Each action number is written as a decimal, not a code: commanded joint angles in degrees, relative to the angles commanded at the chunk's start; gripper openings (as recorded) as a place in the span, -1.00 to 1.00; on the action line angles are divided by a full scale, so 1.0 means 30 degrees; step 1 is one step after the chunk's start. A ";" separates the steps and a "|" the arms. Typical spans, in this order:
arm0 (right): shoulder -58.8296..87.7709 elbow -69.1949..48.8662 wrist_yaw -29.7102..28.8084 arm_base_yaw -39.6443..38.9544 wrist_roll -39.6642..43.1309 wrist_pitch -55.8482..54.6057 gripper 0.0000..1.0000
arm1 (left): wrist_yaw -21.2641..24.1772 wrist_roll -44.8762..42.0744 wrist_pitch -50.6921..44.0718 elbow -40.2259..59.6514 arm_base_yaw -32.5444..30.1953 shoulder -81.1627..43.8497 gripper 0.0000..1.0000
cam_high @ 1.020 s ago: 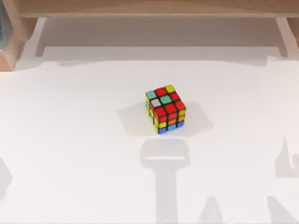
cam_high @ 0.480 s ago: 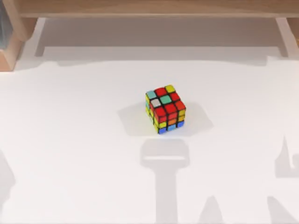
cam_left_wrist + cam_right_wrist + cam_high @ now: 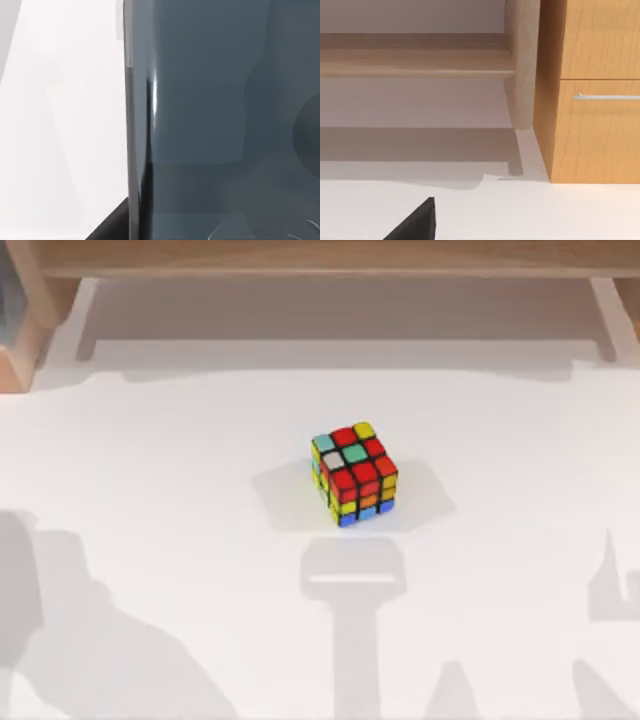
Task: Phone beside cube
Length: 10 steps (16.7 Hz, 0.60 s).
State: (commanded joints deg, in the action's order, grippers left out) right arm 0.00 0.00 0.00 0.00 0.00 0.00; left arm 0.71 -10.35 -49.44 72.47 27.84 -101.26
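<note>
Half done at best: the phone (image 3: 210, 125) sits right up against the left wrist camera, seemingly carried, though I cannot tell either pincer's state, while the cube (image 3: 354, 474) stands alone mid-table (image 3: 150, 490) with no phone set beside it yet.

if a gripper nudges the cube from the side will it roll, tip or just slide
Most likely it slides: the cube sits flat on one face on the smooth white table, and flat faces do not roll. It looks as tall as it is wide, so a high push could tip it onto another face. Its black seams between stickers suggest layers that might twist under an off-centre push.
</note>
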 joint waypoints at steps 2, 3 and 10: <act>0.0000 0.0000 0.0000 0.0000 0.0000 0.0000 1.00 | -0.0030 0.1100 -0.0632 0.1326 -0.1780 -0.0756 -1.00; 0.0000 0.0000 0.0000 0.0000 0.0000 0.0000 1.00 | -0.0046 0.1676 -0.0964 0.2000 -0.2710 -0.1183 -1.00; 0.0000 0.0000 0.0000 0.0000 0.0000 0.0000 1.00 | -0.0165 0.5802 -0.3366 0.6606 -0.9344 -0.4575 -1.00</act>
State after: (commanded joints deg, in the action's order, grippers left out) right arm 0.00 0.00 0.00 0.00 0.00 0.00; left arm 0.22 7.05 -59.54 92.29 -0.19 -114.99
